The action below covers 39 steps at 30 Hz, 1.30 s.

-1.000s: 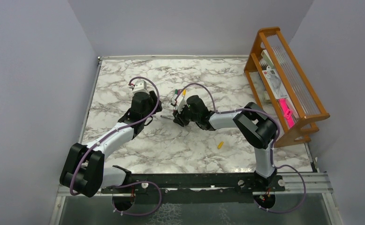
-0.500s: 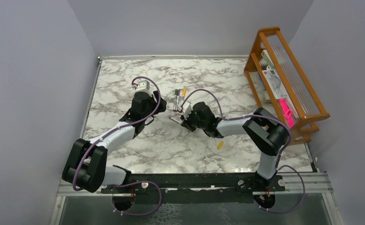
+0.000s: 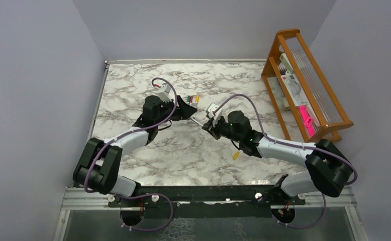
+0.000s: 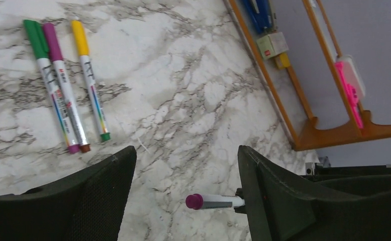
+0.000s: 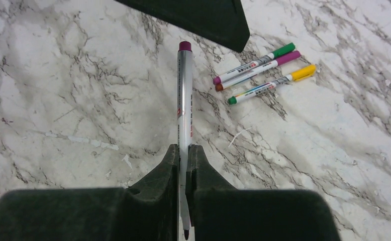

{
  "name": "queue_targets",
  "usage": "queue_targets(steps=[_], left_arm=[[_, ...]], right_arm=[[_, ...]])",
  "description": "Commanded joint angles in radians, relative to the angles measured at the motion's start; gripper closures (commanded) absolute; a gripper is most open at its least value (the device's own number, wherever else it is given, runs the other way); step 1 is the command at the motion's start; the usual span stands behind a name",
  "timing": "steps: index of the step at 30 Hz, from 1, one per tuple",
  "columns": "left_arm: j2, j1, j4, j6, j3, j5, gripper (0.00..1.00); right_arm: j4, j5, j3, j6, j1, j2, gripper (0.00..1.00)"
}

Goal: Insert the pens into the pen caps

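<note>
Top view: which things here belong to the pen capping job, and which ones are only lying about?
Job:
- pen, gripped by the right end effector
- left end effector, open and empty
- three capped pens
- loose yellow cap

Lying about:
- wooden rack
- pink item and small box in it
</note>
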Motion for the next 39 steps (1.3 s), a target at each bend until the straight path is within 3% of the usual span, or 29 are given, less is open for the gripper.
queue_targets(steps=[1,7,16,21,27,30,32,39], left_arm=[[0.042,0.006,0.236,-0.133,-0.033,0.202,0.24],[0.068,0.006,0.477,-0.240,-0.095,0.304,0.25],[0.154,0.006,0.761,-0.385,-0.122,0.395,0.49],[0.224,0.006,0.905,-0.460,-0.143,0.420,0.54],[0.255,0.006,0.944,-0.467,-0.162,0.424,0.69],[0.255,0.005,0.944,-0.461,-0.166,0.425,0.83],[0.259,0.006,0.939,-0.452,-0.167,0.420,0.98],[0.341,0.008,1.057,-0.536,-0.190,0.338,1.00]], right_arm=[[-0.001,0.011,-0.017,0.005,0.003,-0.066,0.99],[-0.018,-0.012,-0.006,-0.002,-0.005,-0.101,0.99],[-0.038,0.002,0.011,-0.015,-0.010,-0.132,0.99],[-0.036,0.013,0.019,-0.016,-0.012,-0.131,0.99],[-0.034,0.018,0.035,-0.020,-0.014,-0.116,0.99],[-0.031,0.031,0.040,-0.023,-0.013,-0.106,0.99],[-0.026,0.045,0.040,-0.015,-0.014,-0.106,0.99],[0.107,0.123,-0.040,0.083,-0.014,-0.166,0.96]])
